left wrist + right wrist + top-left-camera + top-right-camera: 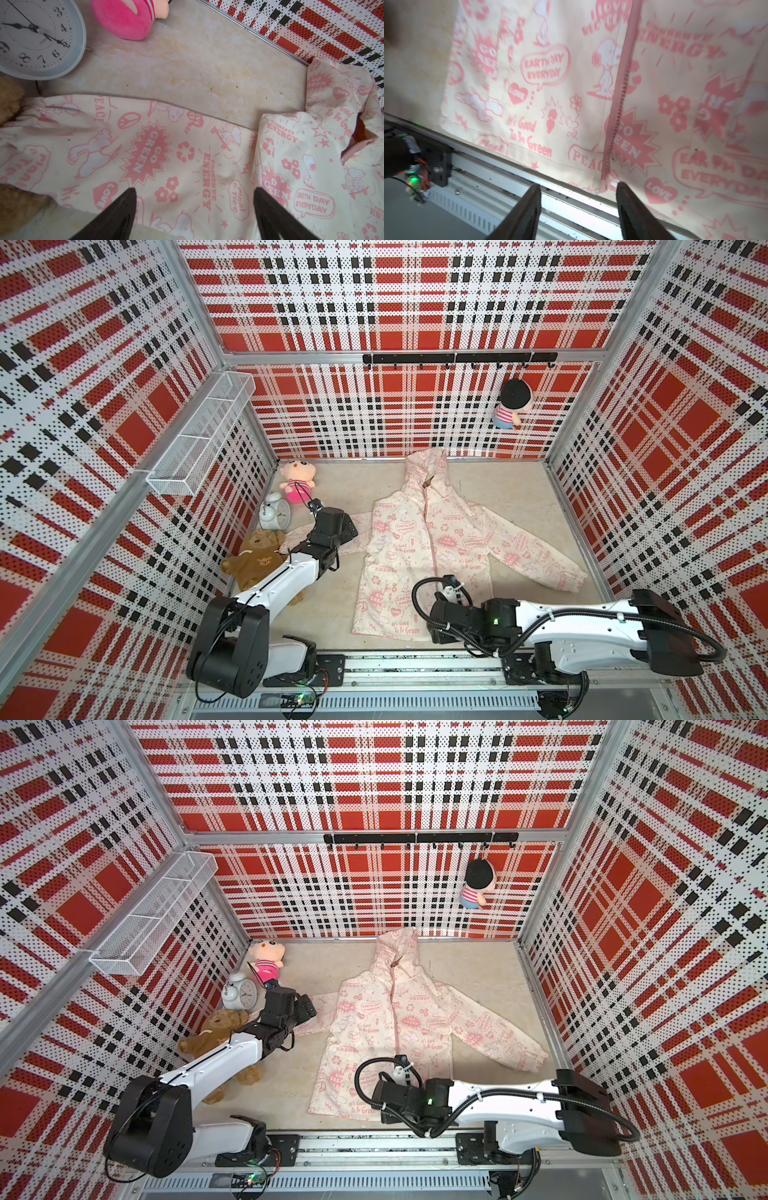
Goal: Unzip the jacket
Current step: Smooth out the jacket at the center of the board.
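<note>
One view, right wrist, shows zipper [618,99] bottom of jacket [550,99]

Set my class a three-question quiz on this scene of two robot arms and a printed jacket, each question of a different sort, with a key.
1. True or false: the left gripper is shut on the jacket's sleeve.
2. What hangs from the hook rail on the back wall? A) black-haired plush doll B) alarm clock C) teddy bear
3. Fill in: the right gripper hovers open by the hem, at the lower end of the jacket's pink ______.

Key: 1 false, its jaws stand open over the sleeve; 2 A; 3 zipper.
</note>
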Controlling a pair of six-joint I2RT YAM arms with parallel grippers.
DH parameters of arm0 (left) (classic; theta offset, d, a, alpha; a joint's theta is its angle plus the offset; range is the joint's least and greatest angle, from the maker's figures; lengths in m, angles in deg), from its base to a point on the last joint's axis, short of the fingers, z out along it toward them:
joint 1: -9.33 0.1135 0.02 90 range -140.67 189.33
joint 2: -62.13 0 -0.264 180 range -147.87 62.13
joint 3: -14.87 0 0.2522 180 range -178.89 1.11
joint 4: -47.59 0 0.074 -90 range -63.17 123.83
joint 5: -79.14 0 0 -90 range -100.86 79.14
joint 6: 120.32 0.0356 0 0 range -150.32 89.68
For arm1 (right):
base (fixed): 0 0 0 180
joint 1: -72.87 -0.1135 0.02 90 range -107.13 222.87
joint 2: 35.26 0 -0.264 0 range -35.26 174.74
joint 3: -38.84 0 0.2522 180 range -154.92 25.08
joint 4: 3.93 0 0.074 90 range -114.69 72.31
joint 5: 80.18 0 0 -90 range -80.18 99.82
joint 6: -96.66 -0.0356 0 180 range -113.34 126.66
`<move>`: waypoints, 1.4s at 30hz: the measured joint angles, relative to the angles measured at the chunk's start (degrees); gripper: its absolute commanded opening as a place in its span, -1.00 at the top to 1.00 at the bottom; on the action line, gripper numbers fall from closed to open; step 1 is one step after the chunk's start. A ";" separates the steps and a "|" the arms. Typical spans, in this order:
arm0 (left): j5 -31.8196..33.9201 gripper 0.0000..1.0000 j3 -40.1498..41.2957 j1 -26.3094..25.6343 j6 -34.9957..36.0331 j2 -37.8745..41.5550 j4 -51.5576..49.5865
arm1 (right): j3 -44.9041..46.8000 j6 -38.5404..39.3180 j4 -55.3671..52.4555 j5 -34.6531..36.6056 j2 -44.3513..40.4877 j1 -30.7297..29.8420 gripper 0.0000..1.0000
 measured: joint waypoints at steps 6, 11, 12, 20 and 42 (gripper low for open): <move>0.22 -0.50 -4.22 0.02 1.18 -3.74 1.11 | -0.96 10.47 -1.64 2.58 -12.07 21.77 -0.14; -1.81 -0.31 -5.14 -1.05 2.29 -5.46 4.46 | 1.51 21.14 5.53 -4.26 -12.48 47.74 -0.05; -2.12 -0.27 -5.25 -1.57 2.56 -5.97 5.03 | 1.77 22.60 6.93 -5.53 -10.91 52.24 -0.02; -4.48 -0.04 -7.78 -3.89 3.32 -12.79 6.49 | 1.70 29.38 16.72 -14.27 5.75 68.48 -0.02; -8.22 0.18 -8.68 4.68 -0.17 -22.82 7.78 | -29.07 43.19 13.64 -6.82 42.73 77.15 -0.13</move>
